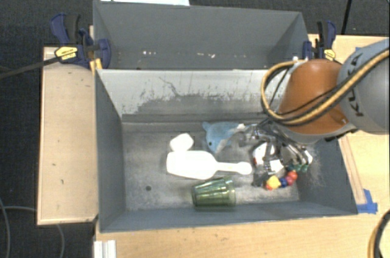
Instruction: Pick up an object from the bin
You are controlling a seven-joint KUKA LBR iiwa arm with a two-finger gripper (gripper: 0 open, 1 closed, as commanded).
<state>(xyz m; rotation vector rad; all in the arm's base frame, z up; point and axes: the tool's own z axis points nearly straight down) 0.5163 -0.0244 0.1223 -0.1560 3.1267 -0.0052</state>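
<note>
Trouble, we think, may come near the right wall of the bin, where the gripper, whose opening we cannot tell, hangs over a small red-yellow-blue toy beside the white scoop, which it could knock.

**Item: KUKA iiwa arm, single, with two-finger gripper**

- Arm: grey casing. Enters from the view's right edge and slopes down and to the left.
- Wrist: capped by a rounded orange cover, its broad side turned up towards the camera.
- Cables: a black and yellow bundle, looped round the cover's left and lower edge and running back along the arm.
- Gripper: dark metal assembly below the cover's lower left, pointing downward, its upper part hidden by the cover. Opening not discernible.
</note>
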